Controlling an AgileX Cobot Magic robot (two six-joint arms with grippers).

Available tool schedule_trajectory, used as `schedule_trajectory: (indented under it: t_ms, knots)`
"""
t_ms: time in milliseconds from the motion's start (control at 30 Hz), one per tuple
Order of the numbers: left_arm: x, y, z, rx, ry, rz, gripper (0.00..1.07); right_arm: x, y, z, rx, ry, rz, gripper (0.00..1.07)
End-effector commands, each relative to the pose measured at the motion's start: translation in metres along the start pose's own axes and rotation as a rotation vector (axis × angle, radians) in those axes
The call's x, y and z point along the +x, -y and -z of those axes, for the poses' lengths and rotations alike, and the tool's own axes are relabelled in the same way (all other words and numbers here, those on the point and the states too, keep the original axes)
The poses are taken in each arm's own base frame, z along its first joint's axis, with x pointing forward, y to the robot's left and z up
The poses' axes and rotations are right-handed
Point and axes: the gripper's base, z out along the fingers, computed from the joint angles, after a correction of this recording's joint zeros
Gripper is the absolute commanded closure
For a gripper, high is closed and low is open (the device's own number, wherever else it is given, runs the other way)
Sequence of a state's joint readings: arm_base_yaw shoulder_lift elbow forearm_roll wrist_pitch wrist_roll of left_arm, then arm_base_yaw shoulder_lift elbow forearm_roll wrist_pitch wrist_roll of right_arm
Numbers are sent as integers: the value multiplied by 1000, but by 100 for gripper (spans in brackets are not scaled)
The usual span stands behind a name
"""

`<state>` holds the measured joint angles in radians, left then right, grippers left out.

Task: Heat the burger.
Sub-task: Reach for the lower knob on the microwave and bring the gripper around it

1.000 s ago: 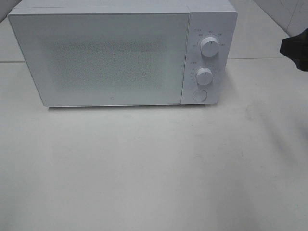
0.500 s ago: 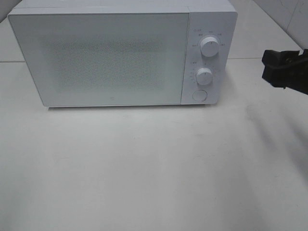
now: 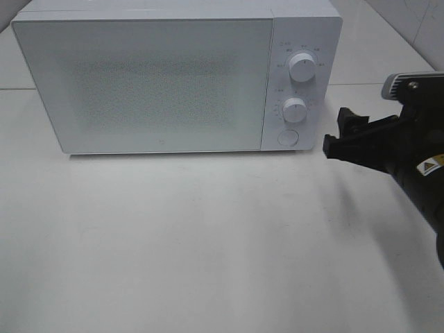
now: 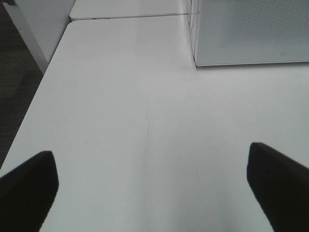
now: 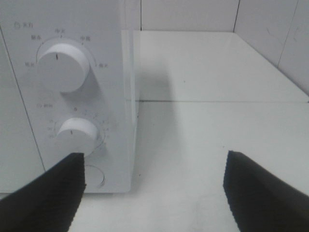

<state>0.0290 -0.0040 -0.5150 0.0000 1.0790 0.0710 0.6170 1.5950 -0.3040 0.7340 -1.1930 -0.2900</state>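
Exterior high, shut microwave (image 3: 152, 83), right hand (image 3: 336, 133) spread

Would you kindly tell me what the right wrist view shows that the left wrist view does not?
Only the right wrist view: the microwave's control panel, with the upper dial, lower dial and round button, framed by the open right hand. Only the left wrist view: a corner of the speckled door, the table edge with dark floor beyond, and the open left hand. Both: the white table and part of the microwave.
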Motion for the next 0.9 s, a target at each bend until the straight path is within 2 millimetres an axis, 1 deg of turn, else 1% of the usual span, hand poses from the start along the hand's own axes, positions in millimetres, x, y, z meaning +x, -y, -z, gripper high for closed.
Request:
schedule_trajectory:
  t_ms: [33, 67, 167, 200, 267, 333, 367, 433, 467, 533, 567, 633, 667, 733, 833, 900]
  knots:
    - [1, 1, 2, 2, 26, 11, 6, -1, -14, -3, 13, 49, -11, 29]
    - [1, 1, 2, 2, 26, 11, 6, 0, -23, -6, 6, 60, -15, 29]
    - [1, 1, 2, 2, 26, 11, 6, 1, -27, -8, 1, 67, -21, 29]
    - [1, 1, 2, 2, 26, 11, 6, 2, -32, -12, -4, 74, -31, 29]
    - [1, 1, 2, 2, 26, 11, 6, 3, -35, -14, -7, 73, -38, 30]
    - [1, 1, 2, 2, 26, 11, 6, 3, -43, -22, -9, 79, -58, 31]
    - [1, 1, 2, 2, 26, 11, 6, 3, -43, -22, -9, 79, -58, 31]
    - [1, 1, 2, 2, 26, 11, 6, 2, -51, -31, -10, 90, -64, 31]
    - [1, 1, 2, 2, 26, 11, 6, 2, -51, -31, -10, 90, -64, 31]
    - [1, 1, 2, 2, 26, 11, 6, 1, -61, -43, -9, 104, -73, 31]
    - [1, 1, 2, 2, 26, 11, 6, 1, -61, -43, -9, 104, -73, 31]
    - [1, 1, 2, 2, 26, 11, 6, 4, -67, -53, 5, 109, -74, 31]
    - [1, 1, 2, 2, 26, 11, 6, 4, -67, -53, 5, 109, -74, 31]
    - [1, 1, 2, 2, 26, 11, 6, 6, -71, -61, 16, 113, -79, 31]
    - [1, 1, 2, 2, 26, 11, 6, 6, -70, -65, 29, 120, -82, 31]
    - [1, 1, 2, 2, 26, 11, 6, 8, -70, -78, 55, 122, -89, 31]
